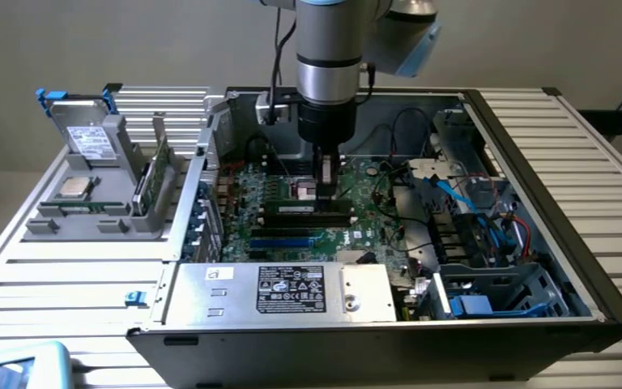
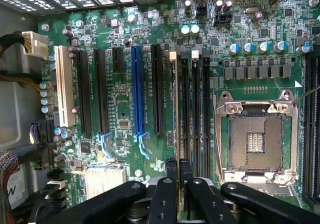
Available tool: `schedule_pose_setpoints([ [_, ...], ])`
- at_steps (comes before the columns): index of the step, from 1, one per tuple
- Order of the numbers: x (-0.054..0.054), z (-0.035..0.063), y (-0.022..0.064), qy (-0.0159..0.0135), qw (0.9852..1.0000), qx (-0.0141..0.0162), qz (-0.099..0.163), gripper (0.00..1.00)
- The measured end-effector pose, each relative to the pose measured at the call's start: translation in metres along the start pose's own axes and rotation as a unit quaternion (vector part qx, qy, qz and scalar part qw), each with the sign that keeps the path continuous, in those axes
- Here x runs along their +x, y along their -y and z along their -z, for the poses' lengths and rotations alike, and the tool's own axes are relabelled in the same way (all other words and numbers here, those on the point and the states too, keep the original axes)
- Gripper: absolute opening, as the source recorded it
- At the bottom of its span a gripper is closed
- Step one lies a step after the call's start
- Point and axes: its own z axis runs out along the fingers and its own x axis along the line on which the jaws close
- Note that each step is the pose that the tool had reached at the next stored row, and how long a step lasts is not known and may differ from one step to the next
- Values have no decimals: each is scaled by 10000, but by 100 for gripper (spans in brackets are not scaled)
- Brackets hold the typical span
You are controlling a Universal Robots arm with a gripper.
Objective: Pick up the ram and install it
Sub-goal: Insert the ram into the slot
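The ram (image 2: 177, 109) shows edge-on as a thin pale strip, standing along the memory slot closest to the black expansion slots. My gripper (image 2: 178, 164) is shut on its near end, one black finger (image 2: 171, 170) on each side. In the exterior view the gripper (image 1: 327, 190) reaches straight down into the open computer case, with the ram (image 1: 295, 208) a dark green stick lying across the motherboard (image 1: 289, 235) just below the fingers. I cannot tell whether the stick is fully seated in its slot.
More black memory slots (image 2: 200, 109) and an open processor socket (image 2: 255, 144) lie beside the ram. A blue slot (image 2: 137, 94) and a white slot (image 2: 65, 84) sit further off. The power supply (image 1: 279, 292), cabled drive cage (image 1: 484, 235) and case walls hem in the board. A grey parts rack (image 1: 106, 186) stands outside.
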Motion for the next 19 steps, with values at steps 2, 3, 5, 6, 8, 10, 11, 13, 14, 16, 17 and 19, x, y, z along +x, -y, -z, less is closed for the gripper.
schedule_pose_setpoints([
  [2,6,-11,-1,1,10000,5,-1,14],
  [3,7,-15,-1,8,10000,6,-2,14],
  [5,9,-16,-1,22,10000,5,-2,14],
  [6,10,-17,-1,29,10000,5,-2,14],
  [8,13,-19,-1,59,10000,5,-2,14],
  [10,19,-20,-1,78,10000,3,-2,14],
  [11,20,-20,-1,78,10000,4,-3,14],
  [13,20,-23,-1,78,10000,4,-3,14],
  [14,20,-28,-2,79,10000,4,-3,14],
  [16,19,-39,-2,77,10000,4,-3,14],
  [17,18,-45,-2,78,10000,5,-2,14],
  [19,17,-55,-9,77,10000,7,-3,14],
])
